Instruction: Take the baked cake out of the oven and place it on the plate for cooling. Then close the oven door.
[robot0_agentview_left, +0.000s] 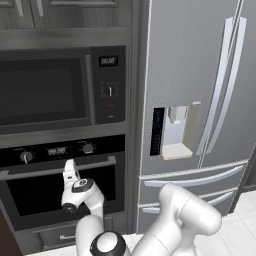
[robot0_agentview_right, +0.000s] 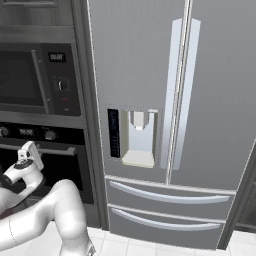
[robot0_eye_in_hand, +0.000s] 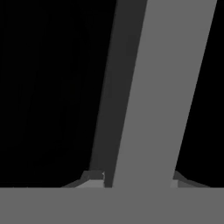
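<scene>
The refrigerator (robot0_agentview_left: 200, 100) stands right of the oven (robot0_agentview_left: 60, 185), which sits below the microwave (robot0_agentview_left: 60, 90). The oven door (robot0_agentview_left: 55, 195) is shut upright. The gripper (robot0_agentview_left: 69, 166) is clamped on the door's handle (robot0_agentview_left: 30, 171).

Microwave (robot0_agentview_left: 60, 90): small digital display (robot0_agentview_left: 108, 61) at top of control panel, light digits, too blurred to read. A lone "1"-like pointer mark on the dial knob. Oven (robot0_agentview_left: 62, 180): lit display (robot0_agentview_left: 57, 150) between the two knobs, digits illegible. Fridge (robot0_agentview_right: 165, 100): no legible label.
</scene>
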